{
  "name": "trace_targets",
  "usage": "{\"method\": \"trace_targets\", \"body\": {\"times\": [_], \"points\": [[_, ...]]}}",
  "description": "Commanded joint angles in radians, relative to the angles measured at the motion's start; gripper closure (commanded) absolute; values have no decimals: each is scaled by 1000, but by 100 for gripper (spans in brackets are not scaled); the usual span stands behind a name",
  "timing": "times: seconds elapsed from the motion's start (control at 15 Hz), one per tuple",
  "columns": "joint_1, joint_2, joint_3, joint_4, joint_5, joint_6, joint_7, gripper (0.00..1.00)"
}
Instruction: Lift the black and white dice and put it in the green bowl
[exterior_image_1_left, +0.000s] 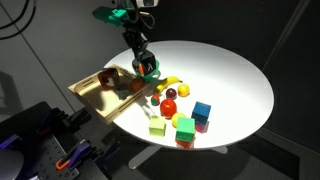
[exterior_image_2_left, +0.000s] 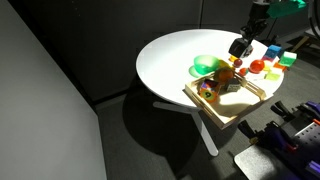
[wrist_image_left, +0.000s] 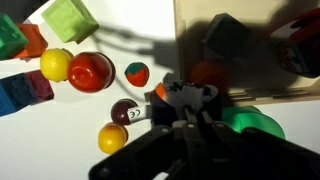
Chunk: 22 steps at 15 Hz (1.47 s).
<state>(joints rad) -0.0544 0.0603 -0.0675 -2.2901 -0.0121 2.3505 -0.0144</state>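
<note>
Only one green bowl (exterior_image_2_left: 207, 65) and one dice (wrist_image_left: 125, 112) (black and white).

1. We saw a round white table (exterior_image_1_left: 240, 85) (exterior_image_2_left: 165, 55) in both exterior views, its top brightly lit.
2. We noted white legs (exterior_image_2_left: 207, 135) splaying from under it onto a dark floor (exterior_image_2_left: 140, 155).
3. We found a dark grey wall (exterior_image_2_left: 50, 90) standing near the table in an exterior view.
4. We saw a dark backdrop (exterior_image_1_left: 60, 25) behind the table, and the room around the lit top was dim.
5. We made out the table's shadow (exterior_image_2_left: 150, 112) on the floor beneath.
</note>
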Motion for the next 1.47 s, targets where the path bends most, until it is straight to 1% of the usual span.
{"method": "trace_targets", "body": {"times": [0.0, 0.07, 0.53, 0.6, 0.67, 0.93, 1.4], "points": [[-3, -8, 3, -8, 3, -3, 0, 97], [-3, -10, 2, -13, 3, -3, 0, 92], [-3, -4, 3, -12, 3, -3, 0, 92], [-1, -4, 5, -15, 3, -2, -4, 97], [4, -5, 9, -21, -4, 1, -4, 97], [25, -11, 36, -39, -12, 0, -14, 97], [84, -15, 91, -73, -40, -5, -11, 97]]}}
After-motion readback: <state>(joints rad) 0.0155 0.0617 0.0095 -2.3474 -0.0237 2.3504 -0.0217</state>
